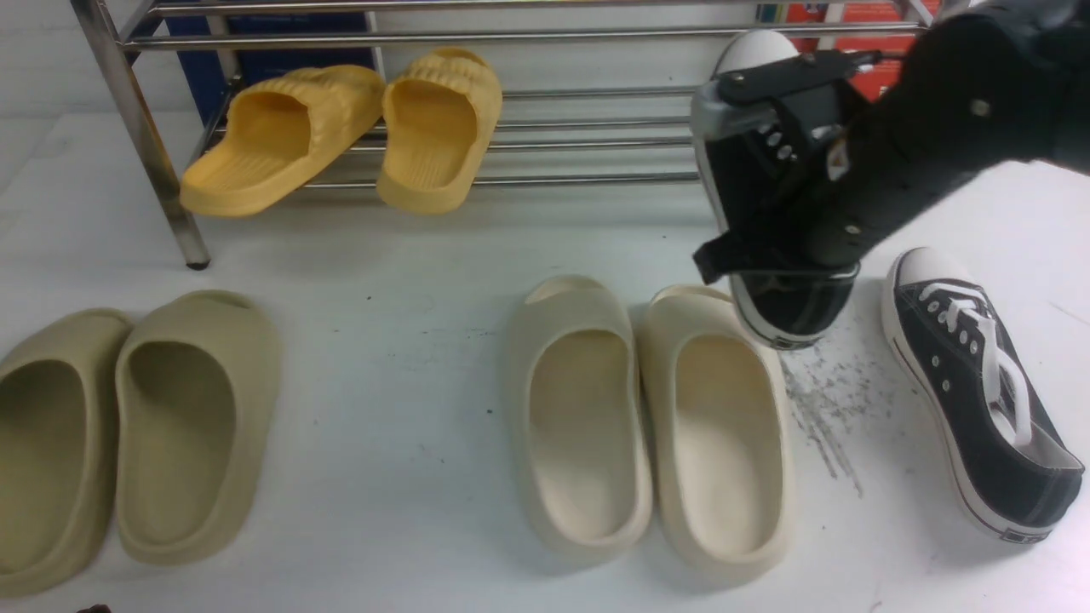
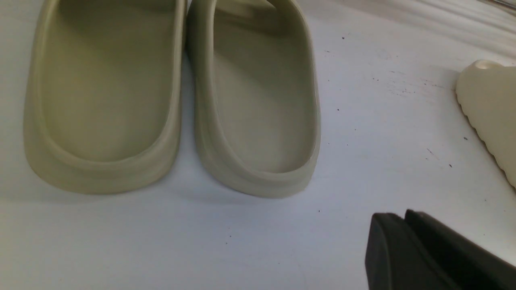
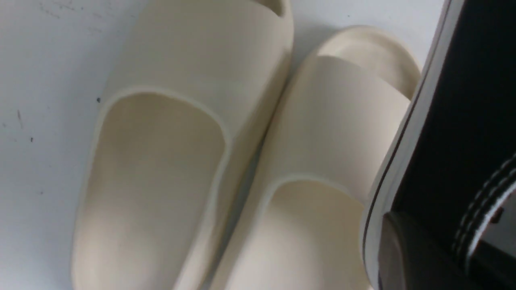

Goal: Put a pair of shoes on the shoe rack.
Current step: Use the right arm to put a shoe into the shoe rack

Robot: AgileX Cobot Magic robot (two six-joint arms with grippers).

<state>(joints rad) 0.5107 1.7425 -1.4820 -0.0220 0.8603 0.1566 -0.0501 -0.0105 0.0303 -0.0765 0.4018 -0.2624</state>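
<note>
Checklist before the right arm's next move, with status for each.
1. Sneaker gripped by right gripper: ok, the held sneaker hangs in its jaws.
2. Held sneaker lifted off the table: ok, it is raised beside the cream slides.
3. Sneaker on the rack: not ok, still to be placed.
4. Rack spot beside the yellow slippers wide enough: cannot tell, the arm hides part of it.
5. Second sneaker racked: not ok, it stands on the table.
</note>
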